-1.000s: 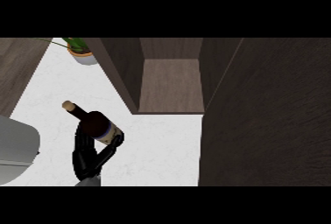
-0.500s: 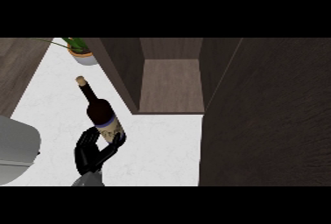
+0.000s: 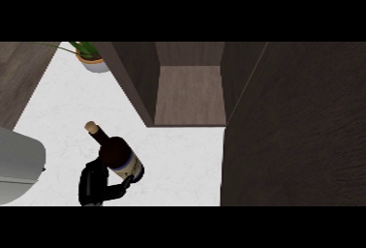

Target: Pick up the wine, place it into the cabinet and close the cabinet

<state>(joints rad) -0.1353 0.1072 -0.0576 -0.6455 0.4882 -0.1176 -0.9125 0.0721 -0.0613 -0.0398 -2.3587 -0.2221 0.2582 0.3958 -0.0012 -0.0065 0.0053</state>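
The robot hand has drawn the wine bottle back slightly.

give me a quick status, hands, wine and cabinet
Left hand curled round wine bottle, held up over the counter. Right hand out of view. Cabinet open, bottle not yet inside. Nothing between them.

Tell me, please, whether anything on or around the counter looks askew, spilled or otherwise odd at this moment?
Nothing stands out. The wine bottle tilts, neck toward the upper left, only because the left robot hand is curled round it above the white counter. No spill shows. The cabinet stands open, and the potted plant sits upright at the back.
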